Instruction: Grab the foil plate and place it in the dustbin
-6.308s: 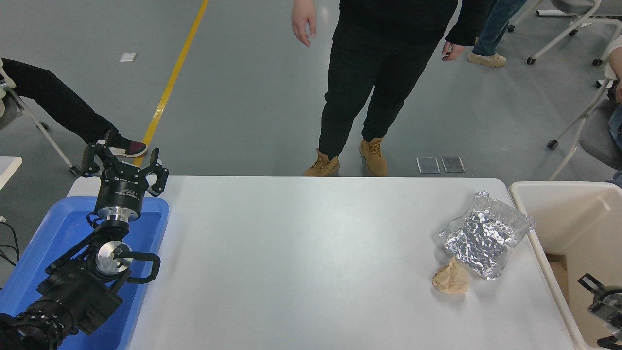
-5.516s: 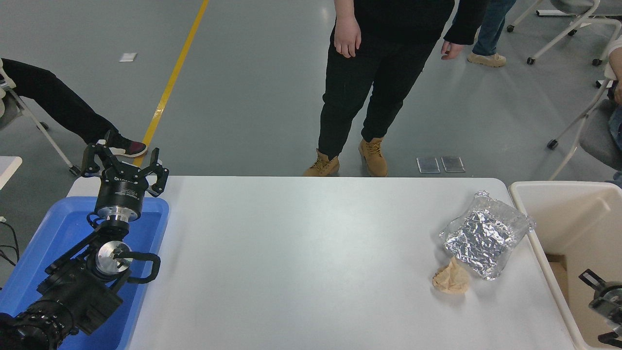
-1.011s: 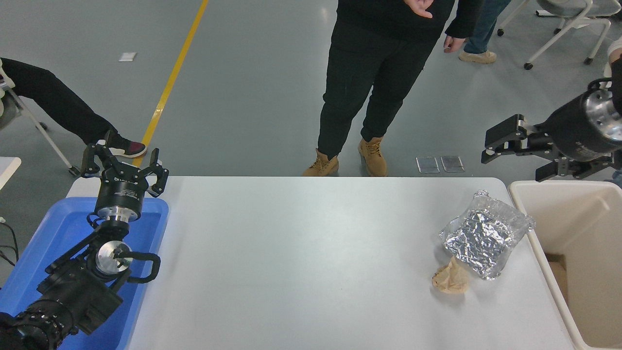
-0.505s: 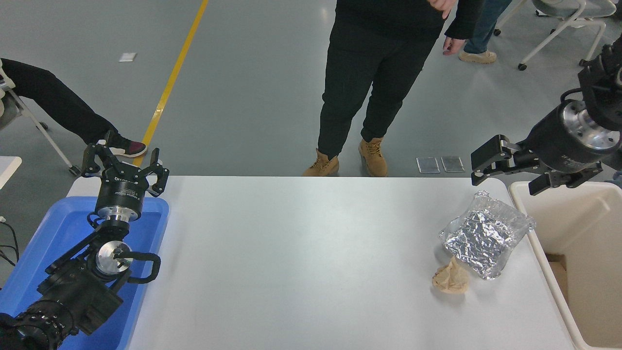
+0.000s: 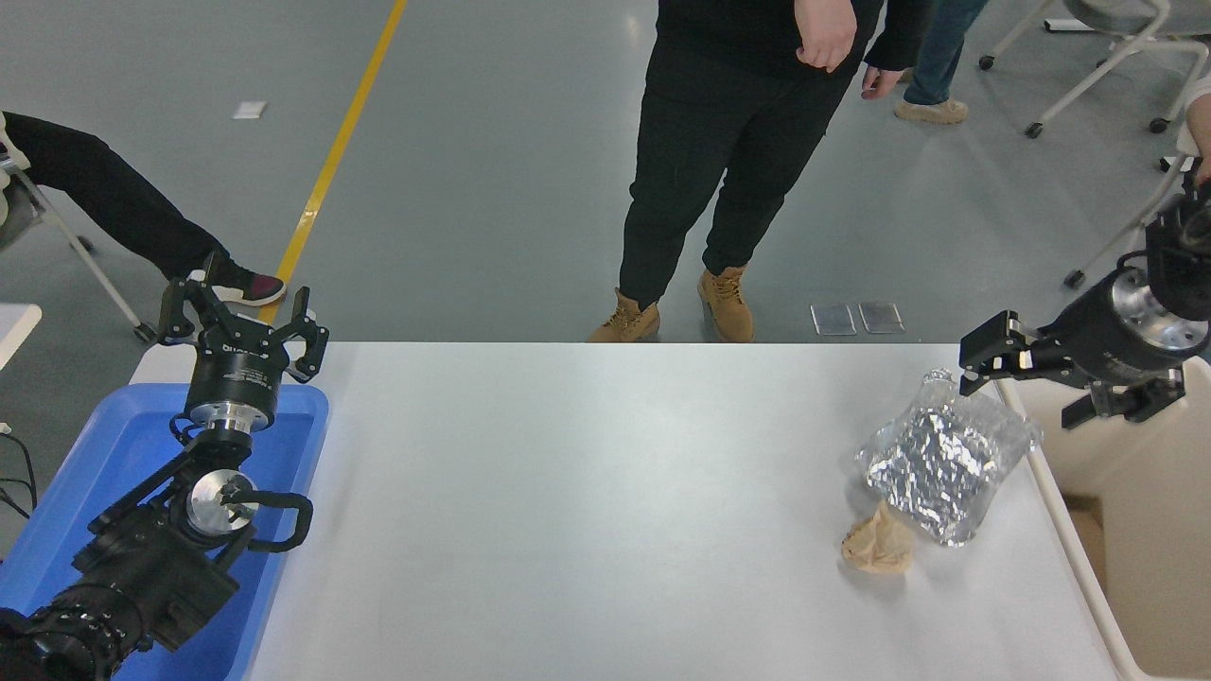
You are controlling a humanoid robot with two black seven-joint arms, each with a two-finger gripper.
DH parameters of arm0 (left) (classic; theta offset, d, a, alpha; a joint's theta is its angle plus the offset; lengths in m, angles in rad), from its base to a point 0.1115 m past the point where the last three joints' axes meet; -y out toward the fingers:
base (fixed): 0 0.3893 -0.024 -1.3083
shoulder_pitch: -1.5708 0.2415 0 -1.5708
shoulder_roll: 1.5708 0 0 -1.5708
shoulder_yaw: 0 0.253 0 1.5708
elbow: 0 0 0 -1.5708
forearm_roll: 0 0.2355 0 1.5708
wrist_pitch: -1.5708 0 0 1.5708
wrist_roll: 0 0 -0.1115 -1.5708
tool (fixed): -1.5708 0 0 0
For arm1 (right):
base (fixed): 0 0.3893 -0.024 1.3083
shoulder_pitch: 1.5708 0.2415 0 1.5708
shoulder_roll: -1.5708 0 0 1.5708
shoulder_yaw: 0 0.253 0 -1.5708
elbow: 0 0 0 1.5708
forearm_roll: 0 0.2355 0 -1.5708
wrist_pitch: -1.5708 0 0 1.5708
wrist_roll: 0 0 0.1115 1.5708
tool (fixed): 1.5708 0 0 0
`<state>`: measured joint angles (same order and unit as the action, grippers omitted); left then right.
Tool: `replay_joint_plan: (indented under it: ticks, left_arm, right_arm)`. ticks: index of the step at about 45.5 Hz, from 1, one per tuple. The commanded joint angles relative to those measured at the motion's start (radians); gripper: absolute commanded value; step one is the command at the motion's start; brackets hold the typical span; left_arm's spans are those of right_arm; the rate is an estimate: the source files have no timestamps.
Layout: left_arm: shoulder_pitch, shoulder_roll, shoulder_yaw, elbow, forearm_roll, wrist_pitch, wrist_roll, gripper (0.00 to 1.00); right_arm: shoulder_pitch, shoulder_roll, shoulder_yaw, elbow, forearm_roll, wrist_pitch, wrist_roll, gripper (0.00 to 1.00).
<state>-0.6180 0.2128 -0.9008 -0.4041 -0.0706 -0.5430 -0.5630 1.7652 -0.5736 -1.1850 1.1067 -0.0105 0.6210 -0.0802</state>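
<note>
my dustbin (image 5: 1126, 492) stands off the right end of the white surface (image 5: 605, 511), its cream rim running along that edge; low inside it i see a brown patch, and i cannot tell what that is. the one blue tray (image 5: 114, 473) sits at the left end of the surface, and my left arm lies over it, so i cannot tell what it holds. the single foil plate (image 5: 941, 463) lies flat and crinkled on the surface near the right edge, just beside the dustbin's rim. one tan paper wad (image 5: 878, 544) sits touching the plate's near corner. my right pincer (image 5: 1026, 383) hangs in the air over the plate's far corner and the dustbin's rim, fingers spread apart with nothing between them. my left pincer (image 5: 241, 317) is parked at the far end of the blue tray, fingers apart too, holding nothing. one person (image 5: 747, 142) in black stands at the far side; other legs show at the left and top right.
</note>
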Motion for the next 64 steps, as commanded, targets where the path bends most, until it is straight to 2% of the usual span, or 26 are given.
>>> replay_joint_plan:
  ticks: [1, 16, 24, 33, 43, 45, 55, 59, 64]
  left_arm:
    - [0.000, 0.000, -0.001, 0.001, 0.000, 0.000, 0.000, 0.99]
    - [0.001, 0.000, -0.001, 0.001, 0.000, 0.000, 0.000, 0.99]
    - [0.001, 0.000, -0.001, -0.001, 0.000, 0.000, 0.000, 0.99]
    - [0.001, 0.000, -0.001, 0.001, 0.000, 0.000, 0.000, 0.99]
    - [0.001, 0.000, -0.001, 0.001, 0.000, 0.000, 0.000, 0.99]
    - [0.000, -0.001, -0.001, 0.001, 0.000, 0.000, 0.000, 0.99]
    - [0.000, -0.001, -0.001, -0.001, 0.000, 0.000, 0.000, 0.99]
    - [0.001, 0.000, -0.001, 0.001, 0.000, 0.000, 0.000, 0.99]
    - [0.001, -0.001, -0.001, 0.001, 0.000, 0.000, 0.000, 0.99]
  right_arm:
    - [-0.217, -0.005, 0.021, -0.191, 0.089, -0.001, 0.002, 1.00]
    - [-0.384, 0.024, 0.094, -0.313, 0.089, -0.015, 0.004, 1.00]
    - [-0.530, 0.070, 0.197, -0.424, 0.086, -0.190, 0.004, 1.00]
    - [-0.581, 0.104, 0.206, -0.435, 0.072, -0.294, 0.005, 1.00]
    - [-0.639, 0.146, 0.211, -0.456, 0.072, -0.429, 0.005, 0.95]
    - [-0.648, 0.152, 0.212, -0.458, 0.072, -0.444, 0.005, 0.91]
    - [-0.671, 0.161, 0.219, -0.461, 0.070, -0.506, 0.007, 0.89]
    - [-0.687, 0.162, 0.243, -0.461, 0.070, -0.518, 0.007, 0.79]
    - [-0.704, 0.179, 0.265, -0.461, 0.070, -0.540, 0.007, 0.78]
